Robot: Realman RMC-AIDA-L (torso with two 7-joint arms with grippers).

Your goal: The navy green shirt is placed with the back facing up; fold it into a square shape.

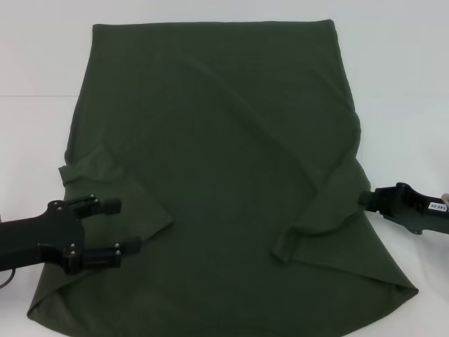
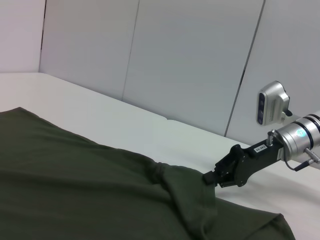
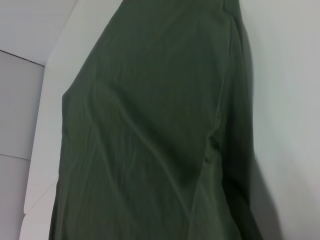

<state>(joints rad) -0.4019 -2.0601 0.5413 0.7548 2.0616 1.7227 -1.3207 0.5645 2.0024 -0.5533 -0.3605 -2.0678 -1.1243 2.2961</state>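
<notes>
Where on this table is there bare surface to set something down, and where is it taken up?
Bare white table runs along the navy green shirt's right edge, above the right gripper. A similar strip lies beyond its left edge, above the left gripper, and a thin band past the far hem. The middle and near side are covered by cloth and both arms.

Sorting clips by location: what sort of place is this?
Probably a lab or test booth: the navy green shirt lies on a bare white table, plain grey wall panels stand behind, and nothing homely shows.

plain olive-green shirt [image 1: 224, 161], white table [image 1: 407, 84]
</notes>
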